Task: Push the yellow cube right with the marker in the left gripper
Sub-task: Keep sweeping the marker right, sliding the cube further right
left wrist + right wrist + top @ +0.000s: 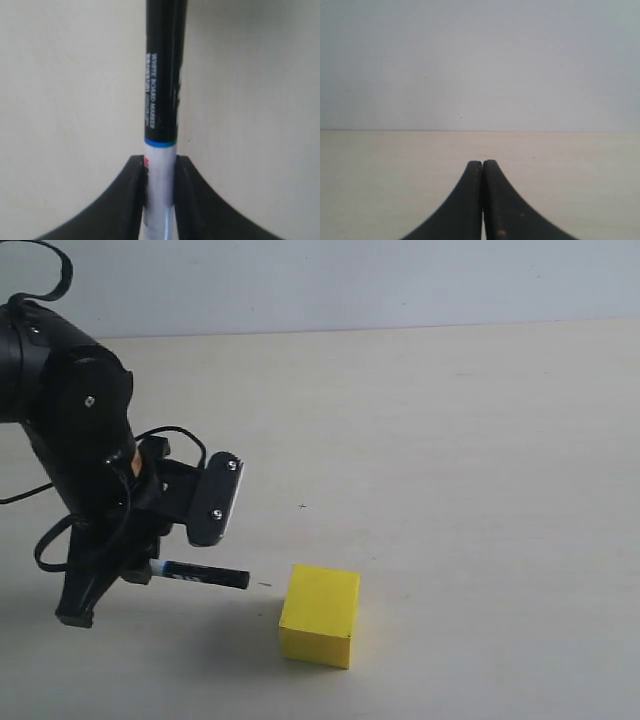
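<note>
Far left, the left gripper [145, 571], fingers [131, 200] clenched on the white barrel of the marker [200, 574], grasping it toward the rear end. Held roughly level, black cap pointing right, hovering low over the tabletop [480, 490], tip near the cube and apart from it. Probably the approach part of the push, contact not yet made. Best done, by this reading: hold the marker level and low, line the cap tip up with the middle of the near face rather than an edge, then drive straight right, slowly, so as to slide the block and not spin or tip it. Watch for the barrel slipping back through the fingers under load; firm clench needed. Just right of the tip, the yellow cube [320, 615]: bright, plain, matte, sharp-edged, sitting flat on the tabletop, turned a little askew to the exterior view, top face lighter than the front one, more tabletop beyond it on the right for travel. In its own wrist view only, the right gripper [482, 163], fingers pressed together on nothing, pointing across the tabletop toward a pale wall.
</note>
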Action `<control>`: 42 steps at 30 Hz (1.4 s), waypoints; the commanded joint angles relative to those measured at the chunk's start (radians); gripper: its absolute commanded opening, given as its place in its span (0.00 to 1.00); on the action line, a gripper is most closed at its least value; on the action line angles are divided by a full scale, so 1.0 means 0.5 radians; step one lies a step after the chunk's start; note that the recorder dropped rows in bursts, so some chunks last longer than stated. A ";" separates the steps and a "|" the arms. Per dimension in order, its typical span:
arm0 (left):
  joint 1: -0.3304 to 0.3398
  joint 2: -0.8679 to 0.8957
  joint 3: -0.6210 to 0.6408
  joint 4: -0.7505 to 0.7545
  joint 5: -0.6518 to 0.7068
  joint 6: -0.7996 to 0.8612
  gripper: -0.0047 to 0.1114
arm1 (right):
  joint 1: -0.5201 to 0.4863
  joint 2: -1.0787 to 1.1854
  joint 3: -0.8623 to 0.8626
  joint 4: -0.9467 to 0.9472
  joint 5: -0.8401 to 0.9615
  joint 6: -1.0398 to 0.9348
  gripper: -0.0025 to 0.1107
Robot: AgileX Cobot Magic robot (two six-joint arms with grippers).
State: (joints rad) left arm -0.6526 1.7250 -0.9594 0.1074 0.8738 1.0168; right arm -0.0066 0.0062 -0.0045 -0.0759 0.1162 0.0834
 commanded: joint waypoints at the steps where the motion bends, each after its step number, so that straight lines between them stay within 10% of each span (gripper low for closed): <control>1: 0.072 -0.005 0.018 -0.020 0.066 -0.022 0.04 | 0.002 -0.012 0.009 -0.006 -0.010 -0.001 0.02; 12: -0.484 0.218 -0.238 -0.083 -0.141 -0.244 0.04 | 0.002 -0.012 0.009 -0.006 -0.010 -0.001 0.02; 25: -0.399 0.288 -0.269 0.012 0.223 -0.286 0.04 | 0.002 -0.012 0.009 -0.006 -0.010 -0.001 0.02; 42: -0.757 0.345 -0.325 -0.137 -0.054 -0.319 0.04 | 0.002 -0.012 0.009 -0.006 -0.010 -0.001 0.02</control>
State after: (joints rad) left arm -1.0224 1.8988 -1.1135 0.0501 0.8462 0.8784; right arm -0.0066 0.0062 -0.0045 -0.0759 0.1162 0.0834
